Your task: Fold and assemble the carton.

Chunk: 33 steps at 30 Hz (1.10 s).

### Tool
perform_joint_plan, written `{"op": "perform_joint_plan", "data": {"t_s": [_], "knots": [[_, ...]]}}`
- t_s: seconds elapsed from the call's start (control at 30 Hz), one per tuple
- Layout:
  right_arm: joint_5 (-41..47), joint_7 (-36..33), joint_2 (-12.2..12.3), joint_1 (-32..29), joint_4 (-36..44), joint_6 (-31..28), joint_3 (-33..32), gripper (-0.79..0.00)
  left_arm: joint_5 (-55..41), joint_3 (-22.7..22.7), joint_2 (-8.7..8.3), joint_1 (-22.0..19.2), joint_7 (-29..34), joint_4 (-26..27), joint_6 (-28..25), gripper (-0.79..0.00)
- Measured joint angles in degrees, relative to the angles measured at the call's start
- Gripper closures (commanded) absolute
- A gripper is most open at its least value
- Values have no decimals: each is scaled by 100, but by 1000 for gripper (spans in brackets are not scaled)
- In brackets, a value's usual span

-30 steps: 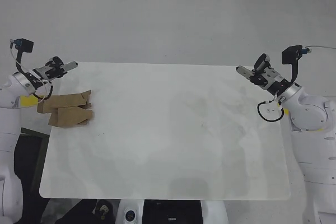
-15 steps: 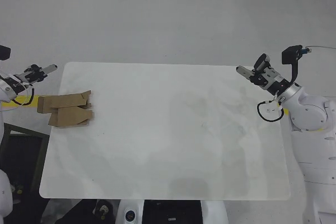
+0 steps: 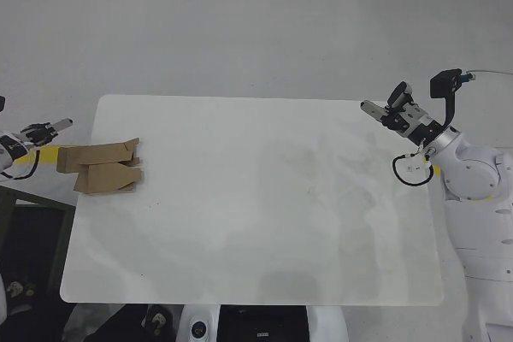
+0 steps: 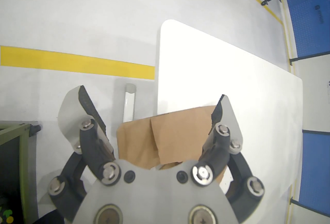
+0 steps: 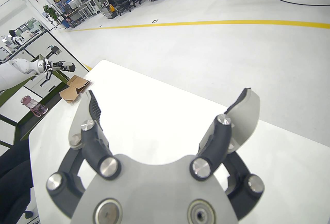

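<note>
A flattened brown carton (image 3: pixel 101 166) lies at the left edge of the white table (image 3: pixel 256 214), partly overhanging it. My left gripper (image 3: pixel 58 126) hovers off the table's left side, beyond the carton, open and empty. In the left wrist view the carton (image 4: pixel 175 134) lies below the open left gripper (image 4: pixel 152 101). My right gripper (image 3: pixel 369 108) sits above the table's far right corner, open with nothing in it. In the right wrist view the open right gripper (image 5: pixel 167 98) looks across the table to the carton (image 5: pixel 73 92) and the left gripper (image 5: pixel 71 66) far off.
A pink bottle (image 5: pixel 34 106) stands on a low green-framed stand (image 5: pixel 23 116) beside the table's left side. A green frame (image 4: pixel 15 147) shows under the left arm. Yellow floor lines (image 4: pixel 77 65) run past the table.
My left arm has pulled back to the left, off the table and away from the carton. The carton and the right arm have stayed put.
</note>
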<state>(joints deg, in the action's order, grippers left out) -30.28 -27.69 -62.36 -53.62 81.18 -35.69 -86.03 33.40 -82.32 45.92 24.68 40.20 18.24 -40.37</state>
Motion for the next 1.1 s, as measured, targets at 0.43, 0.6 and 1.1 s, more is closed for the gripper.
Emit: {"op": "perform_joint_plan", "data": {"t_s": [0.43, 0.6, 1.1], "knots": [[0, 0, 0, 0, 0, 0, 0, -785, 298, 160, -81, -44, 263, -507, 312, -785], [0, 0, 0, 0, 0, 0, 0, -785, 74, 141, -80, -39, 560, -543, 139, -748], [0, 0, 0, 0, 0, 0, 0, -785, -412, 184, 28, 50, 811, -577, 198, -105]]}}
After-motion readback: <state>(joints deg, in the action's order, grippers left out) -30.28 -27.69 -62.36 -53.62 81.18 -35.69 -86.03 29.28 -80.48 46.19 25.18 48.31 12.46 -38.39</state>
